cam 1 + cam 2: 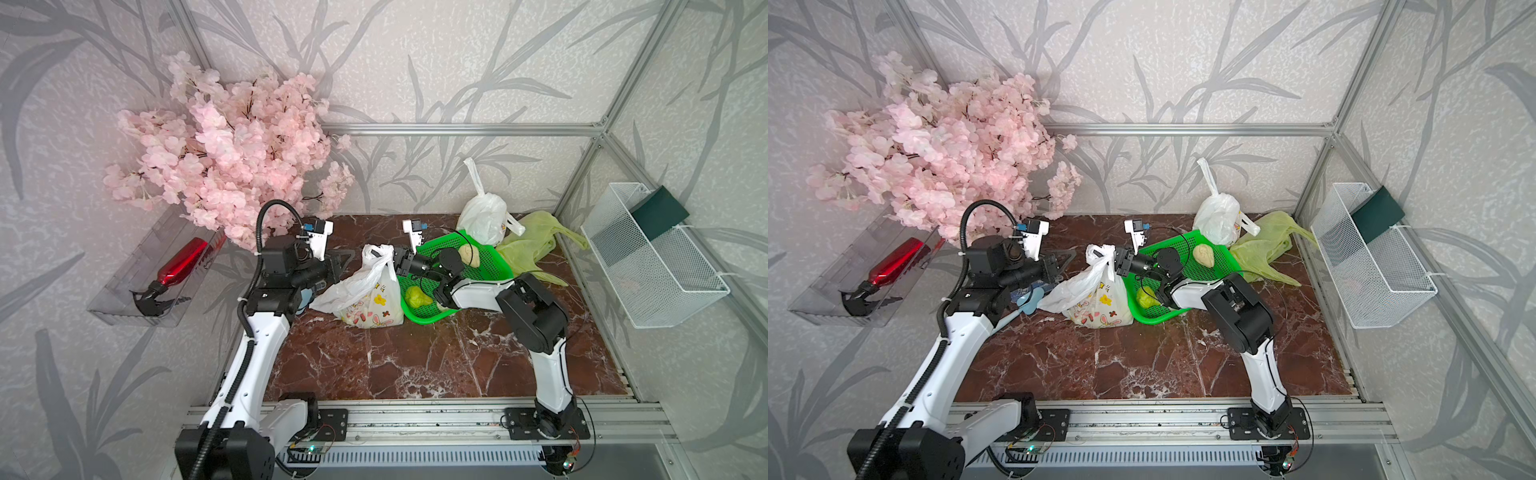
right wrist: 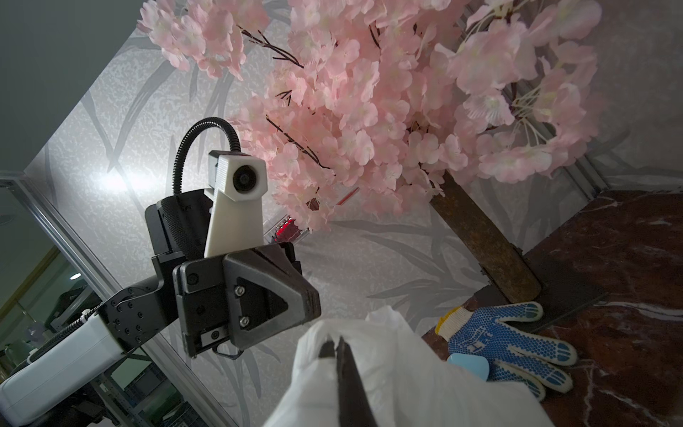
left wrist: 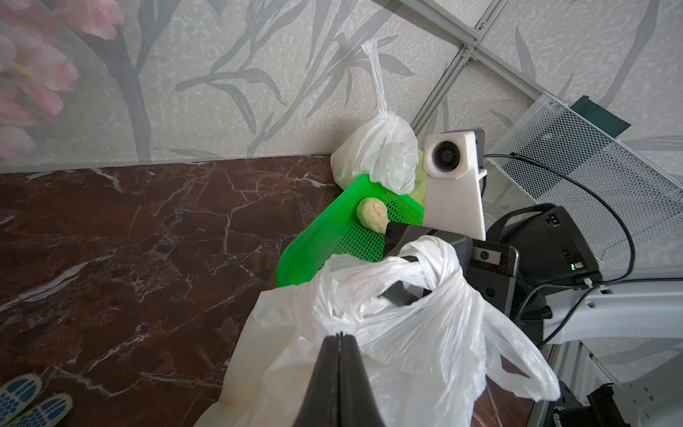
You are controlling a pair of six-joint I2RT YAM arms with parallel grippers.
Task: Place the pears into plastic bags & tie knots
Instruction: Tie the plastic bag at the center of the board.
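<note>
A white plastic bag with rabbit prints (image 1: 370,303) (image 1: 1100,305) stands mid-table, bulging, its contents hidden. My right gripper (image 1: 390,257) (image 2: 334,344) is shut on its raised handle. My left gripper (image 1: 349,257) (image 3: 338,334) has its jaws together right at the bag's left rim; in both top views a small gap shows between them. A cream pear (image 1: 469,254) (image 3: 372,214) and a green pear (image 1: 417,297) lie in the green basket. At the back stands a white bag (image 1: 484,216) closed by a knot (image 3: 382,111). A yellow-green bag (image 1: 528,245) lies flat beside it.
The green mesh basket (image 1: 486,266) sits under my right arm. A blue-dotted glove (image 2: 510,344) lies left of the printed bag. Pink blossom branches (image 1: 232,158) overhang the back left corner. A white wire basket (image 1: 652,257) hangs on the right wall, a tray with a red bottle (image 1: 183,262) on the left.
</note>
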